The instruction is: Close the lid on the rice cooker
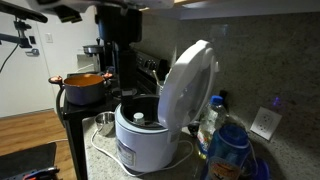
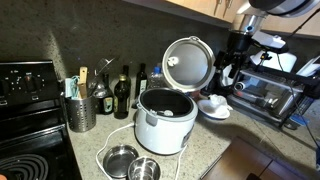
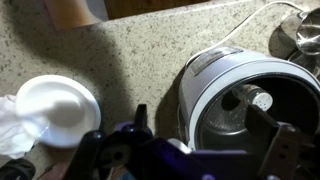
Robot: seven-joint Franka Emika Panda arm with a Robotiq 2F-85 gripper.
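The white rice cooker (image 2: 165, 122) stands open on the counter, and its dark inner pot shows in the wrist view (image 3: 250, 105). Its domed white lid (image 2: 187, 63) stands upright on its hinge; it also shows in an exterior view (image 1: 188, 85), above the cooker body (image 1: 140, 138). My gripper (image 2: 228, 66) hangs beside the raised lid, on its outer side, apart from it. In the wrist view the gripper (image 3: 205, 125) is open and empty, its two fingers framing the cooker's rim. The lid is out of the wrist view.
A white bowl (image 2: 213, 107) sits next to the cooker, a toaster oven (image 2: 265, 95) beyond it. Bottles (image 2: 121, 93) and a utensil holder (image 2: 80, 112) stand by the stove. Metal bowls (image 2: 121, 160) lie in front. An orange pot (image 1: 85, 85) and blue-capped bottle (image 1: 217, 110) show.
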